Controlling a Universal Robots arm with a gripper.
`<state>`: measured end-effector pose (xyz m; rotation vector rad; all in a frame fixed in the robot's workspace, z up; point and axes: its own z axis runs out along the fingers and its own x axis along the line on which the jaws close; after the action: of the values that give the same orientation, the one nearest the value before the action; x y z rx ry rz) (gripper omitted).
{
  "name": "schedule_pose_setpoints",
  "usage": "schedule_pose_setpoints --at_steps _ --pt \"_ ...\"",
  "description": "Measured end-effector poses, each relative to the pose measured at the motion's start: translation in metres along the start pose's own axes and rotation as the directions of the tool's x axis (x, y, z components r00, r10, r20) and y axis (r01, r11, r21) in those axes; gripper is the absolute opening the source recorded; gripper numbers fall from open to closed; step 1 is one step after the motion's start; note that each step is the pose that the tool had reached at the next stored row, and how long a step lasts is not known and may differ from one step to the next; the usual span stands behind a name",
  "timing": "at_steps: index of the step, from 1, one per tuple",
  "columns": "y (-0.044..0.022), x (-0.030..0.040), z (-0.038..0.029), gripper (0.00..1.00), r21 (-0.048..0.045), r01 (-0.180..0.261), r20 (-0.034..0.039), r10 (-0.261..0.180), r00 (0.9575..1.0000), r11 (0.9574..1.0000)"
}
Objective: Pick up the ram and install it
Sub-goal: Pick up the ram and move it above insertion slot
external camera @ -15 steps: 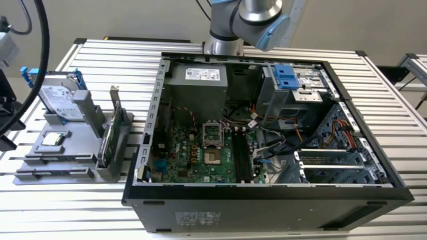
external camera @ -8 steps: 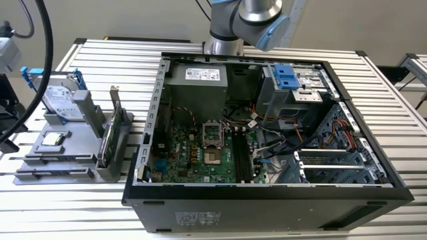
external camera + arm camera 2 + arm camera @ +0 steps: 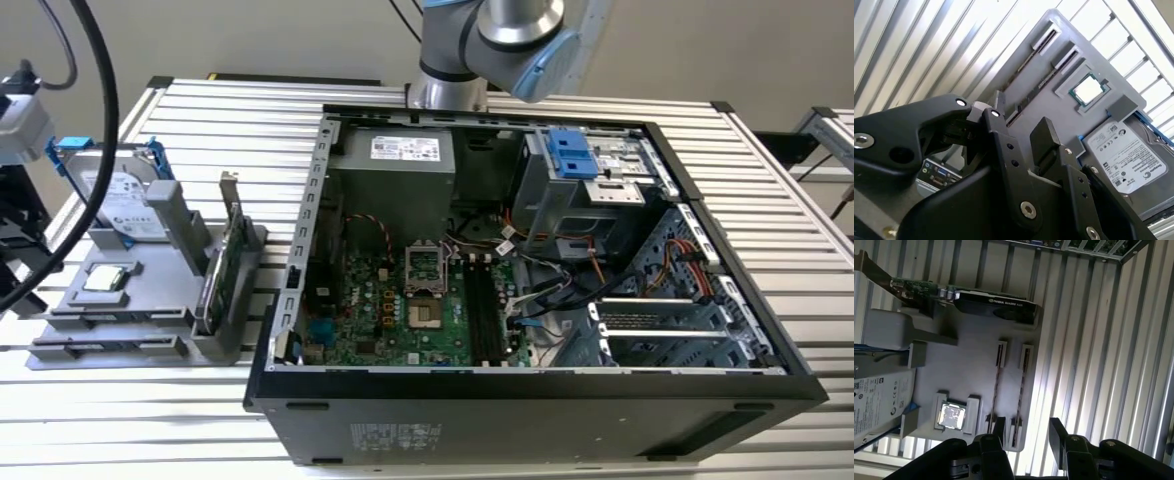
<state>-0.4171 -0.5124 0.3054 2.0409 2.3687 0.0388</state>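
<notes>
Slatted table's (image 3: 1079, 340) holder (image 3: 969, 355) carries 2 ram sticks (image 3: 996, 390).

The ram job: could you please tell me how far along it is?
Nothing looks done yet: the ram sticks sit in the grey holder. In hand: the open tool hovers by them, holding nothing. Left: the grasp, and seating in the motherboard slots, which look empty.
</notes>
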Motion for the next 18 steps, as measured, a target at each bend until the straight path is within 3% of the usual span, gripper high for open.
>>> schedule_pose_setpoints --at_steps 18 --pt "-0.0006 -0.0001 0.0219 1.00 0.0042 -0.028 0.0003 0.028 0.9996 0.9996"
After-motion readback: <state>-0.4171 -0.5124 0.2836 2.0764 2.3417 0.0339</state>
